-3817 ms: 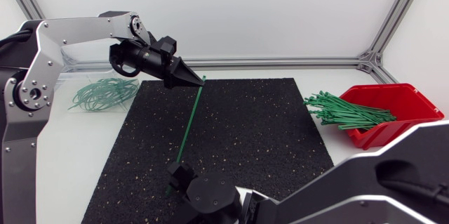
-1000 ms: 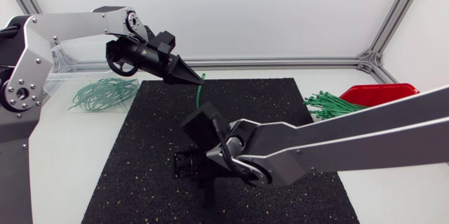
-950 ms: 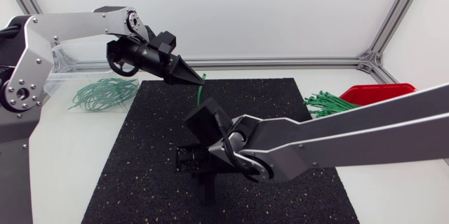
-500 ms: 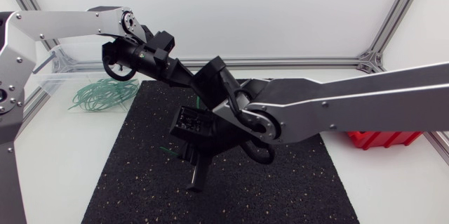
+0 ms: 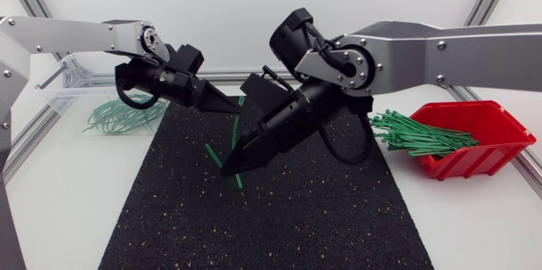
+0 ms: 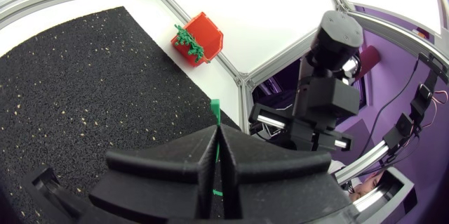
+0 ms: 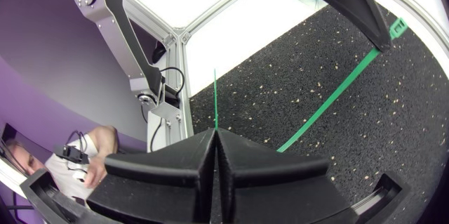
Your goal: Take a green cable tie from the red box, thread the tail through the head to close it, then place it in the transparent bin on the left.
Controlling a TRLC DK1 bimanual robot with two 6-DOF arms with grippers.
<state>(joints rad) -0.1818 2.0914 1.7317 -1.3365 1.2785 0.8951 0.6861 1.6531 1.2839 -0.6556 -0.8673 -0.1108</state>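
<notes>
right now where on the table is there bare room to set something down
Bare: the near half of the black mat, and the white table left of it, nearer than the green loops. Crowded: the mat's far middle, where the left gripper and right gripper hold the cable tie, and around the red box.

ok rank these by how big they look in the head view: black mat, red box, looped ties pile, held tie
1. black mat
2. red box
3. looped ties pile
4. held tie, a thin strip; lifted nearer the camera, so its length may look exaggerated
</notes>
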